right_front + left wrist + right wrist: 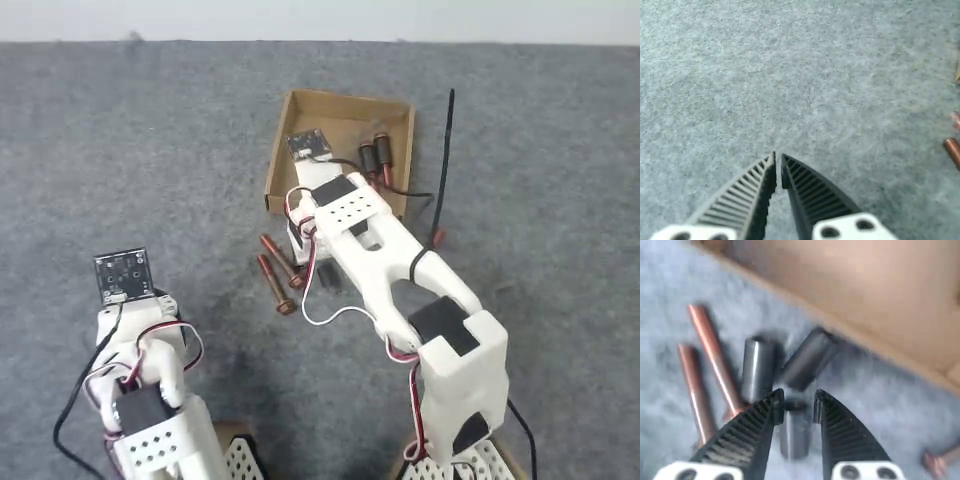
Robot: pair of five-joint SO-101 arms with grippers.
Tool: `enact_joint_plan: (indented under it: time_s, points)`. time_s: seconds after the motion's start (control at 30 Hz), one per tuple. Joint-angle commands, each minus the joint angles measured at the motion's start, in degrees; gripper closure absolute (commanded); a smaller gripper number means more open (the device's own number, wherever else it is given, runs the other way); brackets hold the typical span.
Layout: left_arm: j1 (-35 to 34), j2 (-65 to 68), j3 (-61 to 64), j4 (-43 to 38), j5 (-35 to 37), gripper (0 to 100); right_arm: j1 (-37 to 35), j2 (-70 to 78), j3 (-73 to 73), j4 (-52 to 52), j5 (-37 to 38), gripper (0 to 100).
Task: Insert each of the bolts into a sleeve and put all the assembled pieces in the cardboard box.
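Carpet [120, 130]: grey, covers the whole table.

My right arm [380, 260]: in from 5 o'clock, wrist ends at the box's 6 o'clock wall.

My left arm [140, 400]: sits at 7 o'clock, well apart from the parts.

Box [277, 150]: at 12 o'clock, open top. Two assembled pieces [375, 158] lie side by side in its 3 o'clock half.

Black cable [446, 150]: my right arm's, sticking up just outside the box's 3 o'clock wall, running 12 to 6.

Right gripper [796, 405]: jaws apart, nothing clamped. One sleeve [794, 432] lies on the carpet in the gap between my tips. Can't tell if either tip touches it. Two more sleeves [758, 367] lie just past it, between it and the box wall, nearly touching each other.

Left gripper [778, 165]: fingers together, nothing between them, over bare carpet.

Two bolts [281, 260]: loose on the carpet at the box's 7 o'clock, side by side, just beside the sleeves.

Stray bolt [438, 237]: at the box's 5 o'clock, at the cable's near end.
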Motion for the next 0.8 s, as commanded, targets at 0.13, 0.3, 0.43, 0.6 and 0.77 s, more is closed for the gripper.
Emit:
enact_joint_plan:
  time_s: [0.13,0.3,0.43,0.6,0.77]
  points:
    - [-0.1,-1.0,-0.6,-1.1,-0.4,99,0.4,-10.9,-2.2,5.5,-0.8,90.7]
    - [-0.1,-1.0,-0.6,-1.1,-0.4,99,-0.2,-11.8,-2.5,3.9,-4.9,90.7]
    - [-0.1,-1.0,-0.6,-1.1,-0.4,99,0.0,-11.2,-2.5,2.8,-5.1,90.7]
    - [-0.1,-1.0,-0.6,-1.1,-0.4,99,0.6,-7.1,-2.7,-1.1,-9.6,90.7]
    - [-0.1,-1.0,-0.6,-1.1,-0.4,99,2.6,-3.2,-2.8,-5.6,-12.0,90.7]
